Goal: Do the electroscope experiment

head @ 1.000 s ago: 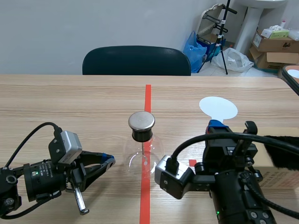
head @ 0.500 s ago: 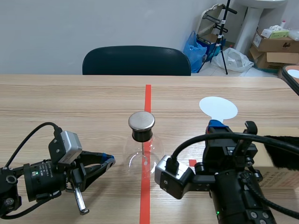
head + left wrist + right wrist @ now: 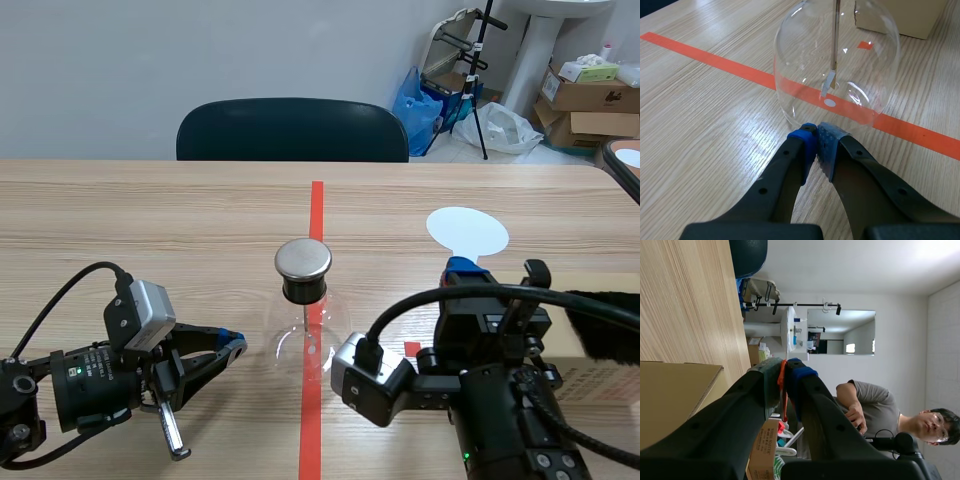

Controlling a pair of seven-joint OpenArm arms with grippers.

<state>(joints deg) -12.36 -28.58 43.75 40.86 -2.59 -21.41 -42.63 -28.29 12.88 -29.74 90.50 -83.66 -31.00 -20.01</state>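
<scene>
Black L arm lies low, near-level over table [image 3: 150, 220]. L gripper [image 3: 817, 144] pinched closed on nothing, tips just short of electroscope [image 3: 860, 65] glass. R arm bulks at near R, wrist turned up. R gripper [image 3: 462, 268] clamped on stem of white paddle [image 3: 467, 232], which shows edge-on as thin orange strip in R wrist view. Count: 1 electroscope, mid-table on red tape line [image 3: 317, 210], btwn grippers; 1 metal cap [image 3: 303, 258]; 1 rod [image 3: 835, 40] w/ foil leaf inside; 1 paddle; 1 cardboard box [image 3: 900, 17].
</scene>
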